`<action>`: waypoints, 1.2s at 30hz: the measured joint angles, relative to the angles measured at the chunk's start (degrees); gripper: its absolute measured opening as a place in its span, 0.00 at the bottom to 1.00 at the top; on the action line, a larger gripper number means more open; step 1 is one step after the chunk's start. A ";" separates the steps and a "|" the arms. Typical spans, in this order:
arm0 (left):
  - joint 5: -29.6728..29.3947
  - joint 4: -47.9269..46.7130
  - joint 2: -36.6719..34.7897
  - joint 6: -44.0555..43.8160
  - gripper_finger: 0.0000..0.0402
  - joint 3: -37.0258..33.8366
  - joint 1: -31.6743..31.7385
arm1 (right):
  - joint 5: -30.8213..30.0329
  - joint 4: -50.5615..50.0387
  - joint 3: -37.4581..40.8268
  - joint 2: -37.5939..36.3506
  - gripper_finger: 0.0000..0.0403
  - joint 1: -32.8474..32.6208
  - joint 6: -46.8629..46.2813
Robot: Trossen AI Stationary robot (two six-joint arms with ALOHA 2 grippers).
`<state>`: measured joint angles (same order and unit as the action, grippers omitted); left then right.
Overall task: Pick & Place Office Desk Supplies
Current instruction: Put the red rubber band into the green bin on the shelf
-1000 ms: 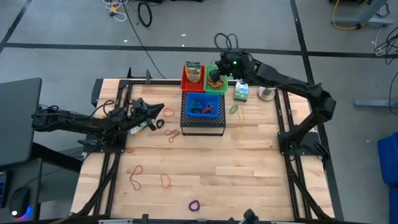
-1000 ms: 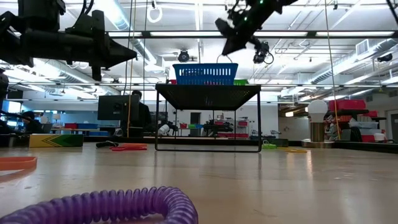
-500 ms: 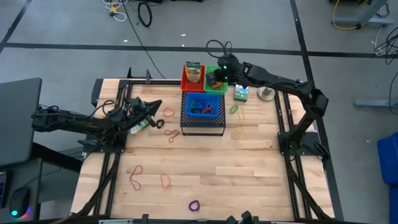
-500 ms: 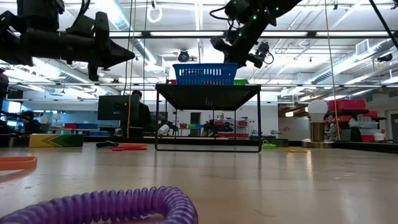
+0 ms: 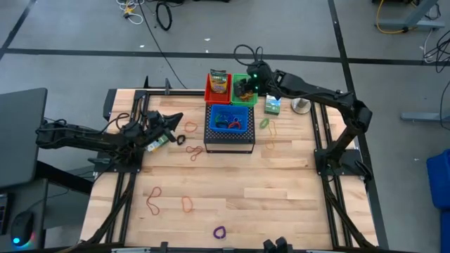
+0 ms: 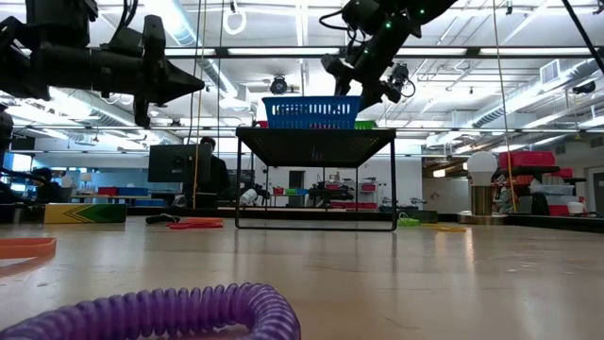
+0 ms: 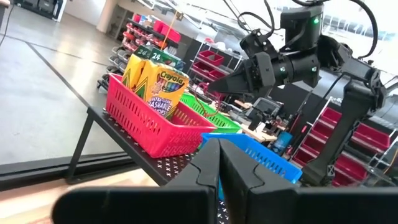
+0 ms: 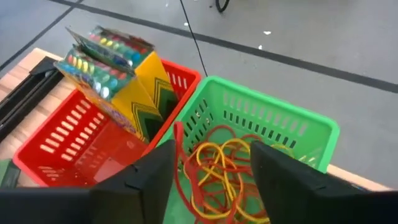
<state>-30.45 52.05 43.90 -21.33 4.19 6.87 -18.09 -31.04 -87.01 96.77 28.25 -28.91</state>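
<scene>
My right gripper [image 8: 212,149] hangs open over the green basket [image 5: 241,88], which holds tangled yellow, orange and red rubber bands [image 8: 214,171]. One red band [image 8: 180,158] hangs from the open fingers down into the basket. Beside it, a red basket [image 8: 87,134] holds crayon boxes [image 8: 118,74]. My left gripper [image 5: 177,121] is shut above the table's left side with nothing visible in it. Loose bands [image 5: 195,153] and a purple loop [image 5: 220,231] lie flat on the table.
A blue basket [image 5: 230,119] sits on a black perforated box [image 5: 229,140] near the other baskets. A green-white box [image 5: 273,105], a white ball on a stand [image 5: 301,105] and two bands [image 5: 267,126] are at the far right. More bands [image 5: 153,199] lie near the front.
My right gripper has opened above the green basket, and its wrist has shifted a little toward the table's left.
</scene>
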 joint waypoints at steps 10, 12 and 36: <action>-0.01 -0.48 0.00 -1.68 0.02 0.00 -0.06 | 14.09 -2.69 0.01 -0.02 0.73 6.53 -15.69; -0.01 -0.48 0.01 -1.70 0.02 0.00 -0.11 | 14.29 -2.46 0.01 -0.04 0.76 6.73 -15.67; 0.03 -2.16 0.02 -3.68 0.02 -0.02 -0.13 | 10.11 -0.87 -0.03 -2.09 0.98 5.31 -1.98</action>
<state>-30.41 49.89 43.92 -25.02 4.16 6.74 -7.98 -31.90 -87.04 94.68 33.56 -30.89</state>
